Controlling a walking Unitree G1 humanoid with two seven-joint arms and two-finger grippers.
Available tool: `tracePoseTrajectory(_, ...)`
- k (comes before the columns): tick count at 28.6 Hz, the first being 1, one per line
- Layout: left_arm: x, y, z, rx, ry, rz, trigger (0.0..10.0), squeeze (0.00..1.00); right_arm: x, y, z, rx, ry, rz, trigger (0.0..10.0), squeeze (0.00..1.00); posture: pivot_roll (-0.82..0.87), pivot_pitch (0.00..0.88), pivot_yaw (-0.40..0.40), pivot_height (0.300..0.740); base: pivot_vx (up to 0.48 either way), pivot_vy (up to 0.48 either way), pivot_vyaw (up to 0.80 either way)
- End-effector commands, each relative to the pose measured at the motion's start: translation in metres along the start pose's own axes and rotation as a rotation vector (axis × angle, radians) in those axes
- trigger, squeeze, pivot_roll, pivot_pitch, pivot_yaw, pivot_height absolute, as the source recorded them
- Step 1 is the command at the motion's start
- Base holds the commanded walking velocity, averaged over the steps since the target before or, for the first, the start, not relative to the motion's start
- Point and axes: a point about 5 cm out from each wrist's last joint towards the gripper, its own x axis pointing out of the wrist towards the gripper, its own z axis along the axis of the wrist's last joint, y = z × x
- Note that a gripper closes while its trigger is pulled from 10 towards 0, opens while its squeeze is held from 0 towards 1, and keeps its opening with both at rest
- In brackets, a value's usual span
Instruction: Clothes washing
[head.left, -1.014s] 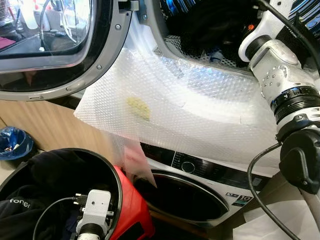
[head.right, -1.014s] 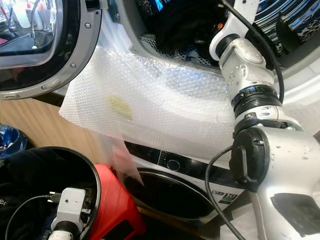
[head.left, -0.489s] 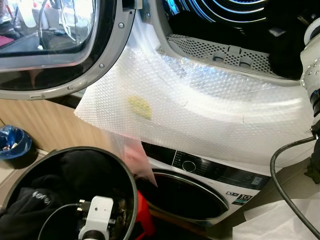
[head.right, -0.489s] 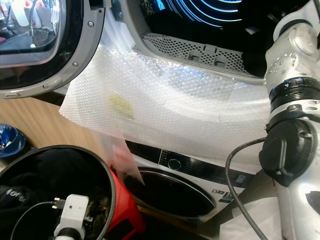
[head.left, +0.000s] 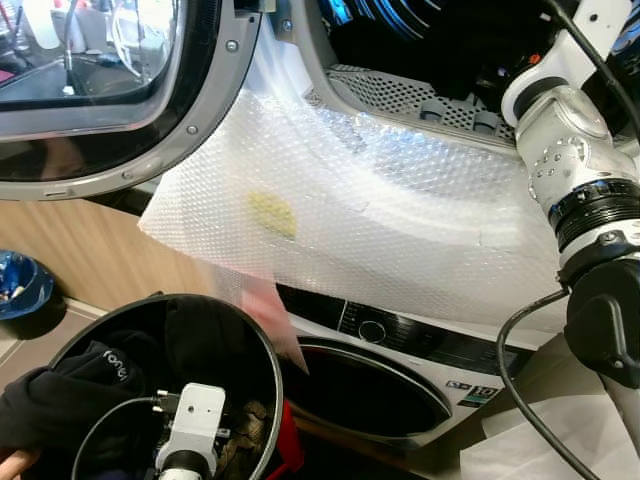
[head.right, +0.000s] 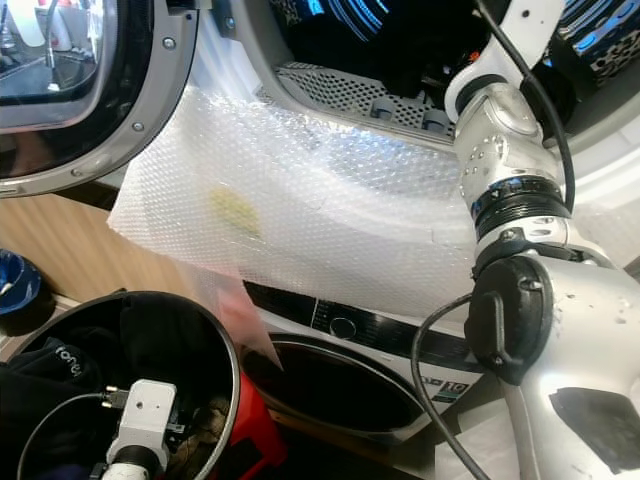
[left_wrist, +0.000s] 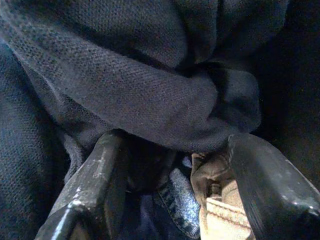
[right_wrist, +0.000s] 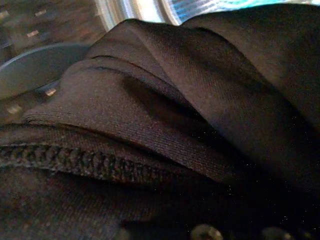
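While spread wide, left hand (left_wrist: 172, 172) touches dark clothes (left_wrist: 135, 85).

Silver right arm (head.right: 505, 150) with black joint rings and cable; two worn black fingers (left_wrist: 95, 175).

The right claw is hidden inside the upper machine's drum (head.left: 440, 50); its wrist view shows dark folded fabric (right_wrist: 200, 115) pressed close, the fingers unseen and the drum wall behind blurred. The left claw (left_wrist: 170, 190) sits buried in the laundry basket (head.left: 255, 350), its finger bases cut off by the picture's edge. A sheet of bubble wrap (head.left: 380, 220) covers the upper machine's front. The lower washing machine's door (head.left: 370, 385) is partly hidden by the basket.
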Motion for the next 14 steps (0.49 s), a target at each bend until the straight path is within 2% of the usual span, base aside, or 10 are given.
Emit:
tracePoseTrajectory(1, -0.003, 0.006, -0.011, -0.034, 0.046, 0.093, 10.0, 0.0, 0.004, 0.02, -0.001, -0.029, 0.021, 0.147, 10.0, 0.0, 0.04, 0.179, -0.093, 0.74, 0.0, 0.0, 0.0)
tracePoseTrajectory(2, -0.003, 0.006, -0.011, -0.034, 0.046, 0.093, 10.0, 0.0, 0.004, 0.02, -0.001, -0.029, 0.021, 0.147, 10.0, 0.0, 0.04, 0.179, -0.093, 0.74, 0.0, 0.0, 0.0)
tracePoseTrajectory(4, 0.002, 0.039, 0.005, -0.038, -0.034, 0.313, 10.0, 0.0, 0.004, 0.023, -0.001, -0.044, 0.02, 0.172, 10.0, 0.0, 0.04, 0.177, -0.095, 0.74, 0.0, 0.0, 0.0)
tracePoseTrajectory(6, 0.003, 0.05, 0.01, -0.054, -0.051, 0.378, 10.0, 0.0, 0.004, 0.022, -0.001, -0.042, 0.02, 0.168, 10.0, 0.0, 0.04, 0.177, -0.095, 0.74, 0.0, 0.0, 0.0)
tracePoseTrajectory(7, 0.003, 0.062, 0.015, -0.057, -0.071, 0.437, 10.0, 0.0, 0.004, 0.022, -0.002, -0.04, 0.021, 0.165, 10.0, 0.0, 0.04, 0.176, -0.095, 0.74, 0.0, 0.0, 0.0)
tracePoseTrajectory(9, 0.003, 0.064, 0.017, -0.057, -0.076, 0.45, 10.0, 0.0, 0.003, 0.022, -0.002, -0.04, 0.021, 0.166, 10.0, 0.0, 0.04, 0.176, -0.095, 0.74, 0.0, 0.0, 0.0)
tracePoseTrajectory(14, 0.003, 0.088, 0.034, -0.044, -0.142, 0.558, 10.0, 0.0, 0.003, 0.022, 0.005, -0.021, -0.006, 0.178, 10.0, 0.0, 0.04, 0.177, -0.095, 0.74, 0.0, 0.0, 0.0)
